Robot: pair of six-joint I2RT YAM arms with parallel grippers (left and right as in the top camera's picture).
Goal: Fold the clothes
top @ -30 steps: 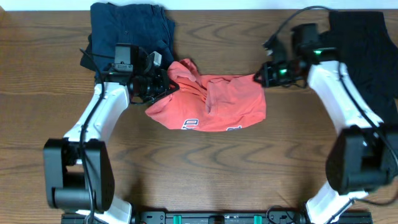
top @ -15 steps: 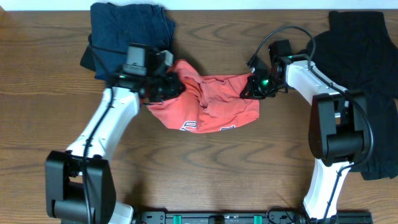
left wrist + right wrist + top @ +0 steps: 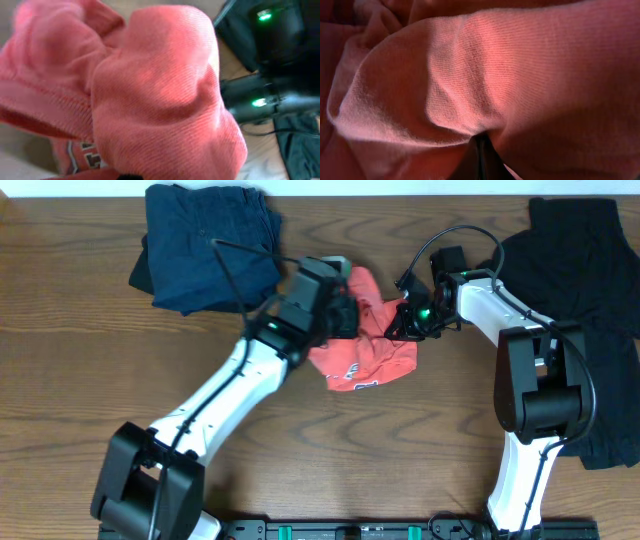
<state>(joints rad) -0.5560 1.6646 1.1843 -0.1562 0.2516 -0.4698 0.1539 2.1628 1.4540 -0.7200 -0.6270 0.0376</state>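
Little of either grip can be seen directly. In the left wrist view the coral-red T-shirt (image 3: 150, 100) fills the frame as a bunched mound held up close to the lens, well off the bench (image 3: 20, 160), and it buries the fingers entirely. The left end effector (image 3: 340, 310) is clamped on that raised bunch at the shirt's 10 o'clock edge, though the overhead view shows only the wrist housing there. The right wrist view is almost all cloth too. Two dark fingertips (image 3: 482, 152), pressed together, show at 6 o'clock, and the knit creases tightly into them, so the right end effector (image 3: 405, 322) is closed on the shirt's 2 o'clock edge.

From overhead the T-shirt (image 3: 372, 355) lies crumpled a little toward 12 o'clock from the middle of the bench (image 3: 80, 360). The left arm (image 3: 230, 385) crosses in from 7 o'clock and covers its left part. Only a scrap of white lettering (image 3: 352, 375) peeks out at the shirt's 7 o'clock side, too folded to read; the left wrist view shows the same letters (image 3: 82, 152), cut off.

A navy garment (image 3: 205, 235) lies heaped at 11 o'clock, near the shirt but apart from it. A black garment (image 3: 585, 290) spreads at 2 to 4 o'clock, running off the frame's right edge, with the right arm (image 3: 530, 380) lying partly over it. A black cable (image 3: 455, 235) loops above the right wrist.
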